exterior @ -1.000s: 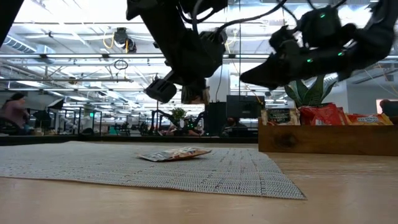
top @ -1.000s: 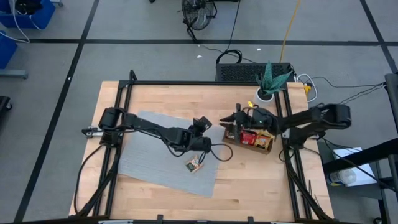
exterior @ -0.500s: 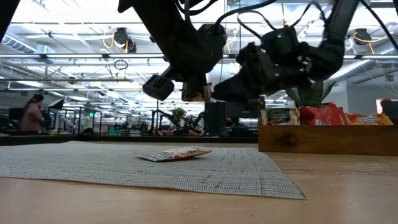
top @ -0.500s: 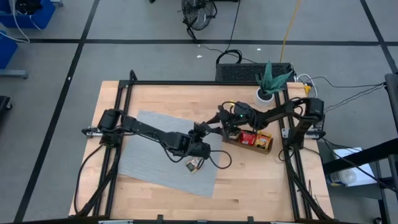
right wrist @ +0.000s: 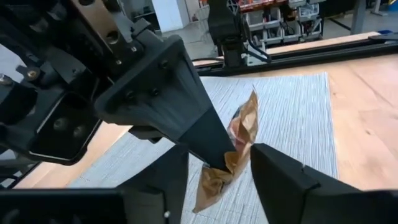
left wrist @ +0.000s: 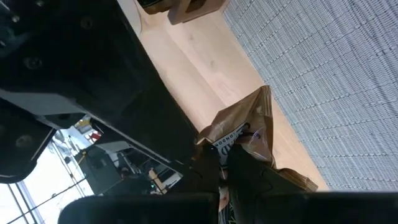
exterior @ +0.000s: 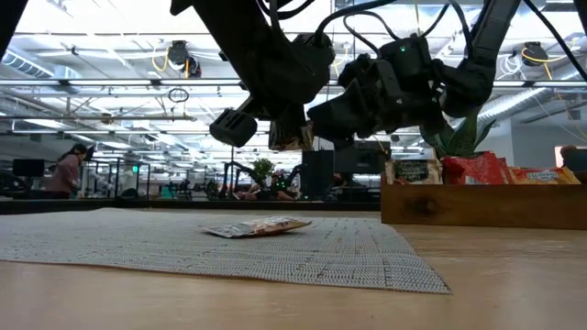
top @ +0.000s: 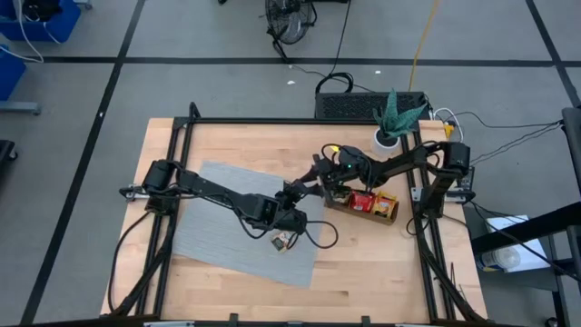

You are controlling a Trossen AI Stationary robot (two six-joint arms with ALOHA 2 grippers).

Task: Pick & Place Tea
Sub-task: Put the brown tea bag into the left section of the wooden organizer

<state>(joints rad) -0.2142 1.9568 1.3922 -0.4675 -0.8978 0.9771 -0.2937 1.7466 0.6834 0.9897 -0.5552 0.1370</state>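
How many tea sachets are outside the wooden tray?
2. One sachet hangs pinched in the left gripper above the grey mat; a second sachet lies flat on it. More could hide underneath.

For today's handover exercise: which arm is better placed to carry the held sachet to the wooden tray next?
Probably the right. Its open gripper brackets the sachet pinched by the left gripper, and its arm already reaches over the tray.

One brownish-gold tea sachet [right wrist: 231, 155] hangs crumpled in the air above the grey mat [top: 218, 227], pinched at its top edge. Another sachet [exterior: 259, 226] lies flat on the mat. More sachets [exterior: 477, 169] stand upright in the tray [exterior: 481, 206].
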